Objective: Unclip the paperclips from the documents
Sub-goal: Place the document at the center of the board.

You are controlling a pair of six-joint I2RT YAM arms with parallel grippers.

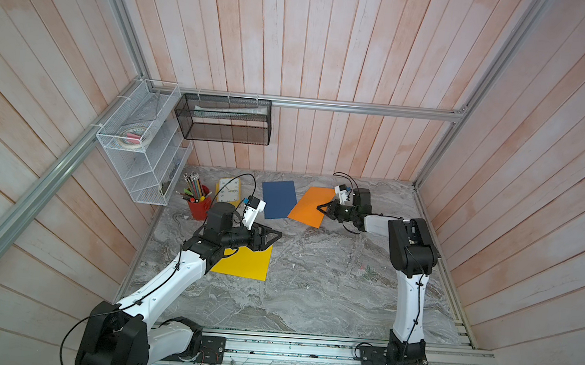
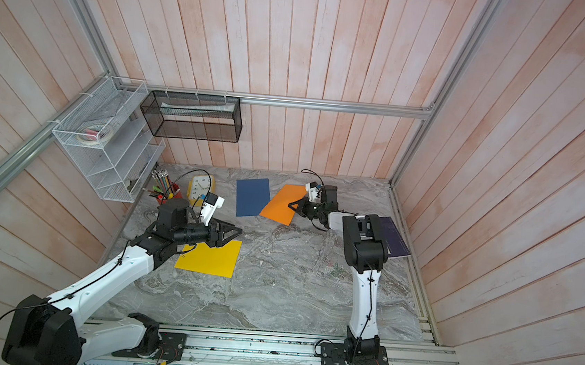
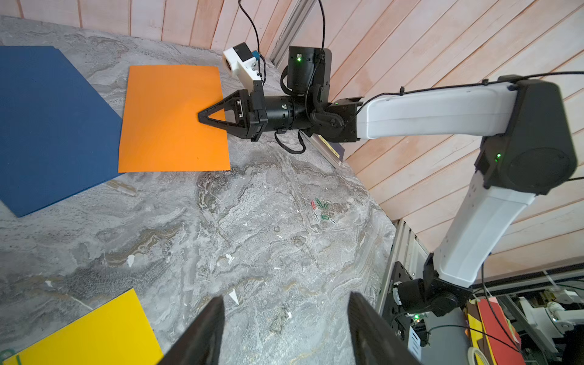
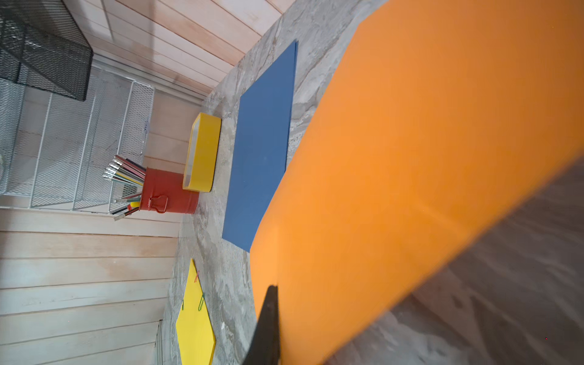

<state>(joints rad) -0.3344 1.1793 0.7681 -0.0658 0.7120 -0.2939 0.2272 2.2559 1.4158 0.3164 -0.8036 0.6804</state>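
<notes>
Right gripper (image 3: 202, 117) is seen pressed shut, tip at the orange document (image 3: 170, 126), which overlaps the blue document (image 3: 47, 126); whether anything is pinched cannot be told. Left gripper (image 1: 278, 234) is held spread over a corner of the yellow document (image 1: 248, 263); paperclips (image 4: 201, 301) are seen clipped to its edge; loose paperclips (image 3: 322, 211) are noted on the table (image 3: 252, 252) near the right arm (image 3: 426, 110).

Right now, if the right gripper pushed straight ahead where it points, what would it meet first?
Probably the orange sheet: the shut right gripper sits low over it, with the dark blue sheet next in line. Contact height is unclear.
</notes>
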